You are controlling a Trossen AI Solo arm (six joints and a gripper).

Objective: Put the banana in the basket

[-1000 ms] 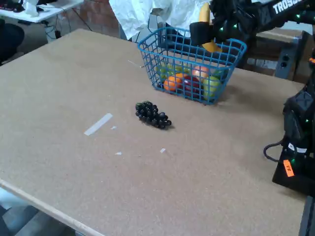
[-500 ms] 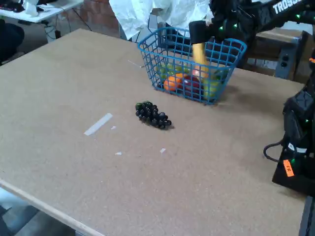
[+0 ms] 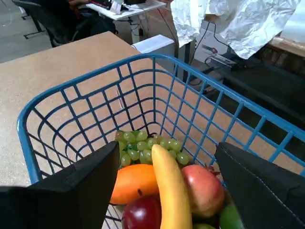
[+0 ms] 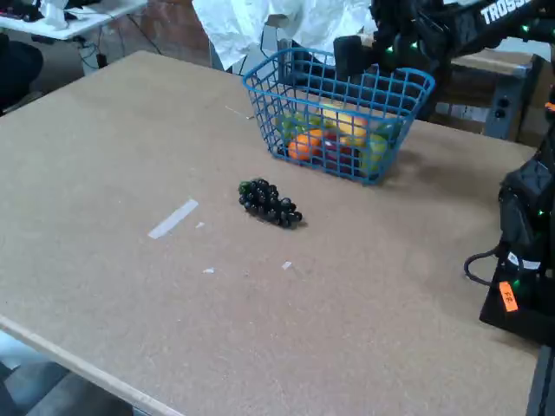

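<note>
Blue basket [image 4: 338,121] far right on table [image 4: 173,286], wide bare board near/left | one banana [image 3: 170,191] inside atop fruit | gripper [image 3: 164,183] released, jaws spread above | one dark grape bunch [image 4: 270,203] outside, near side

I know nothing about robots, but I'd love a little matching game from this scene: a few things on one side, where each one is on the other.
Things:
1. smooth yellow banana
2. dark purple-black grape bunch
3. bunch of green grapes
4. black gripper

Places:
A. on the bare tabletop, outside the blue wire basket
B. at the basket's bottom, partly under other fruit
C. lying on top of the fruit pile
D. above the basket, open

Pairs: 1-C, 2-A, 3-B, 4-D
</note>
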